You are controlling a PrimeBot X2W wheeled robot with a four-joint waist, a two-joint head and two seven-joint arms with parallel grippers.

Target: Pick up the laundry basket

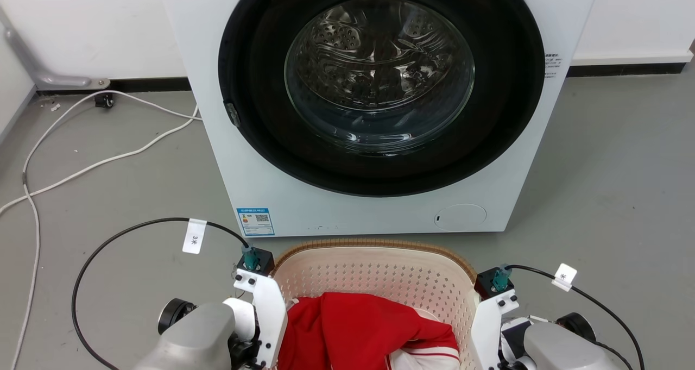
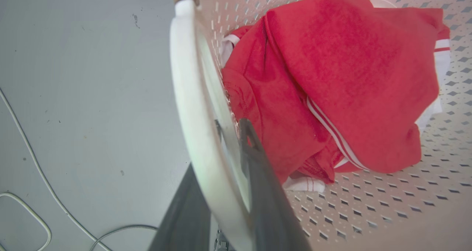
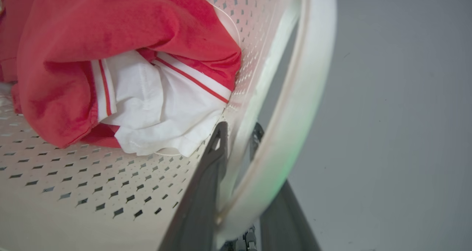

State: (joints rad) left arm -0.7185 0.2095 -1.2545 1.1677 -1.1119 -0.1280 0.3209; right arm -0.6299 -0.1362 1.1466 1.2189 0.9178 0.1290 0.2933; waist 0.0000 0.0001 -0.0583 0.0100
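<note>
We see a smooth grey floor and a white wall with a dark strip along its foot. A big white washing machine with a round glass door stands on the floor. White cables trail across the floor to its left. The laundry basket is just in front of the washing machine, between our two arms, and a red and white garment lies inside it. We cannot tell if the basket touches the floor. The head view gives us the room. The wrist views take us close. There our left gripper pinches the basket's white left handle, one dark finger on each side. Our right gripper pinches the right handle the same way. The right wrist view also shows the garment's white folds with thin red stripes.
</note>
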